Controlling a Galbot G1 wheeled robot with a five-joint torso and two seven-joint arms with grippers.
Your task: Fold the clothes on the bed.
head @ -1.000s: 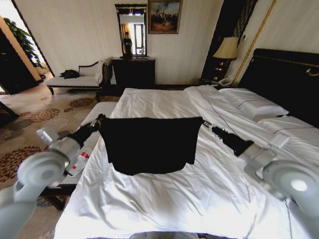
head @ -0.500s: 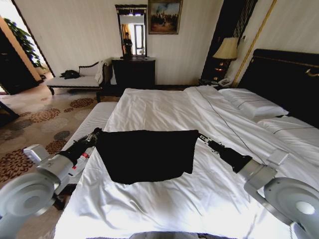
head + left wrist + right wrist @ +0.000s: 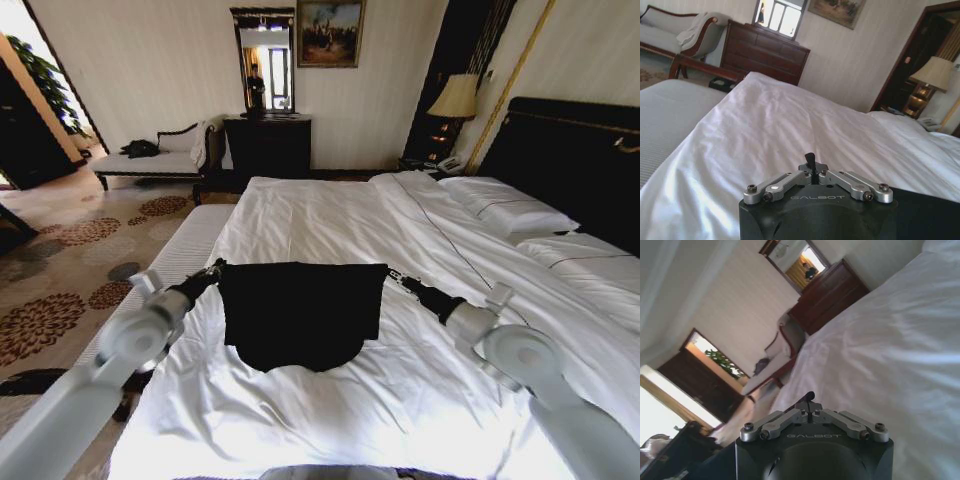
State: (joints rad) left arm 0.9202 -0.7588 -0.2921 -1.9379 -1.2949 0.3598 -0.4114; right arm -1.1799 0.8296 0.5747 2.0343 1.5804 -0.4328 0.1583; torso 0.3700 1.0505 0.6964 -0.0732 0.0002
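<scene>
Both grippers, left and right, stay clamped on the black T-shirt's top corners, now lowered and drawn narrower over the white bed, suggesting a fold under way.

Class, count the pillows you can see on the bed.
2: one pillow by the headboard, another nearer the robot. More may be hidden.

Both arms are showing pale grey rounded shells, tapering into black forearms; left pincer is showing silver linkage bars, dark screws, "GALBOT" lettering; right pincer is looking identical.
</scene>
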